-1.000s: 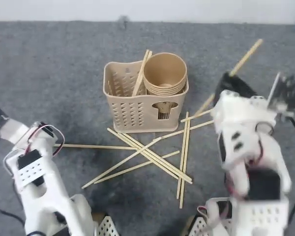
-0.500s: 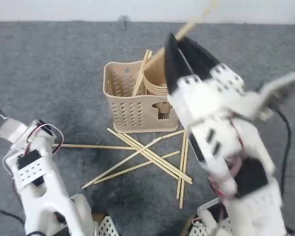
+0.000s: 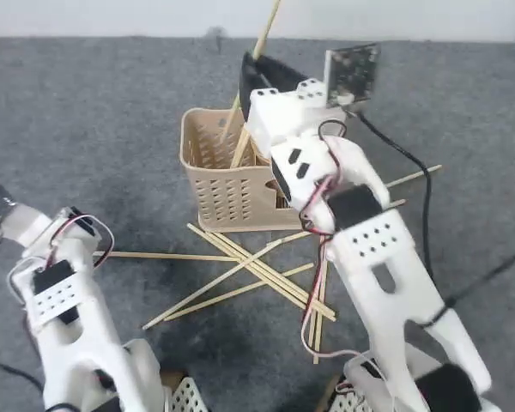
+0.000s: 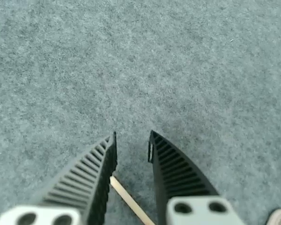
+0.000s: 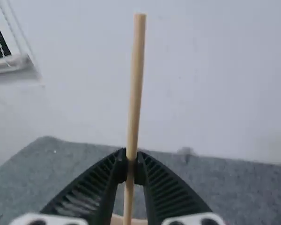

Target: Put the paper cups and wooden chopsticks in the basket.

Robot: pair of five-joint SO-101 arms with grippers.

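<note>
Above the basket (image 3: 223, 193), right fingers (image 5: 103, 183) clamp an upright chopstick (image 5: 136, 70); left fingers (image 4: 96, 180) gape apart.

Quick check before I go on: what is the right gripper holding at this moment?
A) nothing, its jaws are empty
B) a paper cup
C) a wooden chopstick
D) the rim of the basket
C: in the right wrist view the right gripper is shut on a wooden chopstick that sticks up from between its jaws, and the high view shows the arm over the basket.
</note>
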